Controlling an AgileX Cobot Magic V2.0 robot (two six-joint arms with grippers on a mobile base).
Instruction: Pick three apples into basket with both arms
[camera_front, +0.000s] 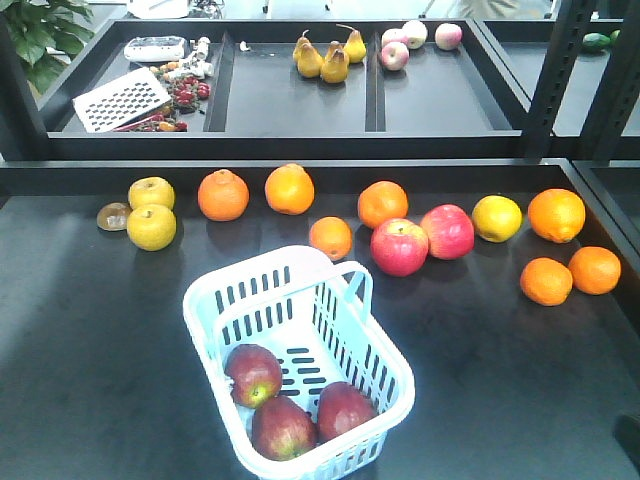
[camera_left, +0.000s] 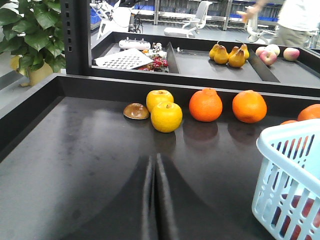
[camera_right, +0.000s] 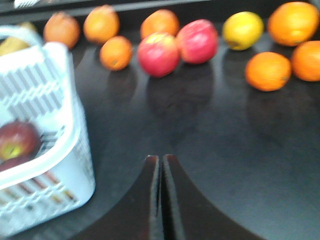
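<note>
Left gripper (camera_left: 153, 172) was seen with jaws pressed together over the bare table (camera_left: 75, 165), holding nothing. Three dark apples (camera_front: 285, 425) were found lying inside the basket (camera_front: 395, 385) (touching one another, near its front wall). Right gripper (camera_right: 161, 172) was likewise recorded pressed together, empty, right of the basket.
</note>
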